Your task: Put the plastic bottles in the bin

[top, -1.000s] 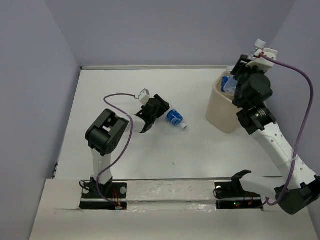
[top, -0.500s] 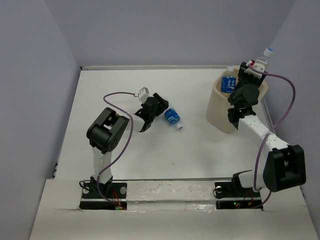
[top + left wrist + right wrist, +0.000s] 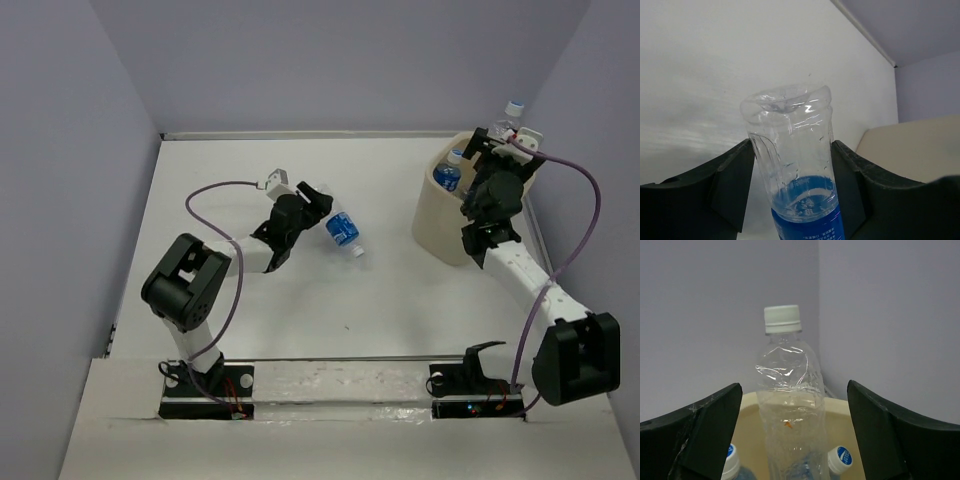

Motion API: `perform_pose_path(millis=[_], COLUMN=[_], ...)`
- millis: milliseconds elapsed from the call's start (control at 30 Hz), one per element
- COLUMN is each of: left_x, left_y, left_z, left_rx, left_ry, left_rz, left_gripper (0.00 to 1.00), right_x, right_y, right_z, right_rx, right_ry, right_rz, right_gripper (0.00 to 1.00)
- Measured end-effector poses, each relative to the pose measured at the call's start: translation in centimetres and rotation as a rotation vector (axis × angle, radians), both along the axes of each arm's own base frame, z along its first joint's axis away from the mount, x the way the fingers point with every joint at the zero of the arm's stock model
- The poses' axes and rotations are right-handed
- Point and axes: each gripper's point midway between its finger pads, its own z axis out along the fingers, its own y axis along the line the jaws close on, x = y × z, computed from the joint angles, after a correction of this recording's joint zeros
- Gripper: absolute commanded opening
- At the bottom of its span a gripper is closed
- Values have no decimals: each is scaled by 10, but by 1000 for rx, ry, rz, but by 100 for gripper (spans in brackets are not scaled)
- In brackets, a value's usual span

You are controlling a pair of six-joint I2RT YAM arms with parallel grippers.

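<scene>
Left wrist: ribbed clear plastic bottle (image 3: 792, 165)

White table (image 3: 400, 300), lavender walls (image 3: 340, 60)

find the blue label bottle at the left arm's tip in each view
Top external: the blue-labelled bottle is mid-table, at the left arm's tip.
Left wrist: bottom centre, base up, gripped in the left pincer.
Right wrist: not in it; the bottles there are others.
Shared landmark: the bin, at the right in the top view, cream at the right edge for the left wrist, low behind the bottles for the right wrist.
</scene>
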Motion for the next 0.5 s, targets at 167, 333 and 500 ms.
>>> perform_pose_path(millis=[167,333,500], left_x=[-7,-22,-46], left_y=[2,0,-17], left_z=[61,113,148], left_rx=[-49,-80,-56], left_ry=[-117,-224,-302], left_rz=[-13,-33,-74], left_gripper=[48,48,48], right_x=[-10,-19,-33], right_y=[13,31,56], right_z=[43,71,54], right_rx=[93,162,231], right_ry=[-9,37,157], right_rz=[109,241,394], right_gripper=[91,93,70])
